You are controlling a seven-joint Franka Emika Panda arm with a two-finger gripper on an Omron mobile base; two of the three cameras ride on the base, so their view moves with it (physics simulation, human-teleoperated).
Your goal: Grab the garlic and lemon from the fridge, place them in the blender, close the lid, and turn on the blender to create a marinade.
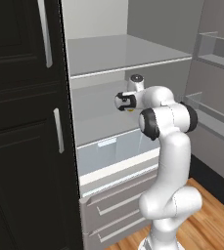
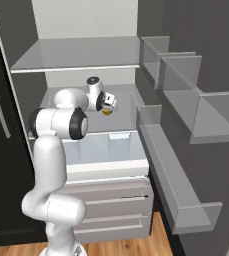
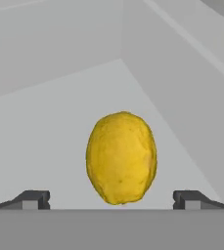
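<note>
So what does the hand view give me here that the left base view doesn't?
Hand view: the whole lemon lying on the grey shelf, centred between the open gripper fingertips, which stand wide and clear of it on both sides. Left base view: the arm reaching into the fridge, the bluish crisper drawer, the grey lower drawers and the black cabinet beside it. Shared: the lemon, just a yellow sliver at the hand in the base view, and the shelf.

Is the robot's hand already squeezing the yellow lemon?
No: in the hand view the gripper is open, its two fingertips standing wide apart on either side of the lemon, not touching it.
</note>
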